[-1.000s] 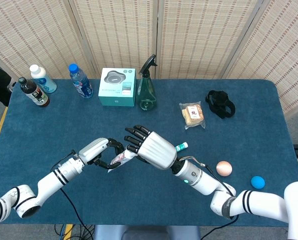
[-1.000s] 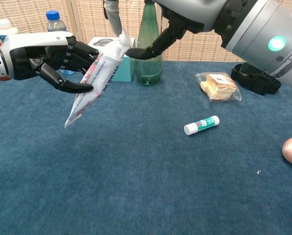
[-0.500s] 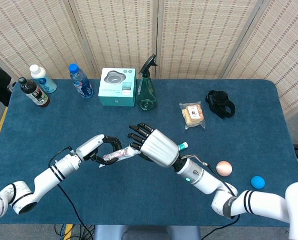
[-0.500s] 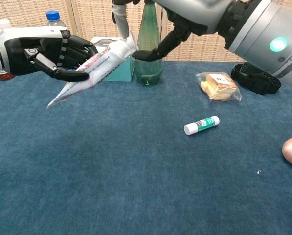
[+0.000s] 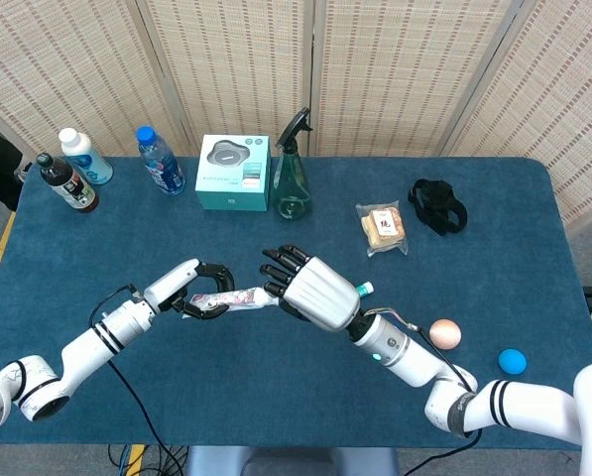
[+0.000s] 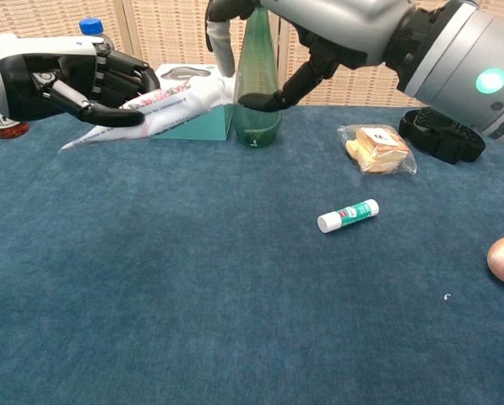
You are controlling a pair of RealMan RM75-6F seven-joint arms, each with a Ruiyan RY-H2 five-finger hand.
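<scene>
A white tube with pink print (image 5: 234,297) hangs nearly level above the blue table (image 5: 127,238). My left hand (image 5: 200,289) grips its flat tail half, fingers curled round it. My right hand (image 5: 310,291) meets the tube's cap end, which sits between a fingertip and the thumb while the other fingers spread. In the chest view the tube (image 6: 163,101) runs from the left hand (image 6: 70,80) up to the right hand (image 6: 319,38), in front of the teal box. A glue stick (image 6: 347,215) lies on the cloth under the right forearm.
At the back stand a green spray bottle (image 5: 292,178), a teal box (image 5: 233,174) and three bottles (image 5: 83,156) at the left. Bagged bread (image 5: 382,227) and a black strap (image 5: 438,206) lie right of centre. A pinkish ball (image 5: 445,334) and a blue ball (image 5: 513,360) sit near the right front.
The tube has swung from steeply tilted to almost level. My left hand has risen and moved left along it; my right hand has stayed at the cap end.
</scene>
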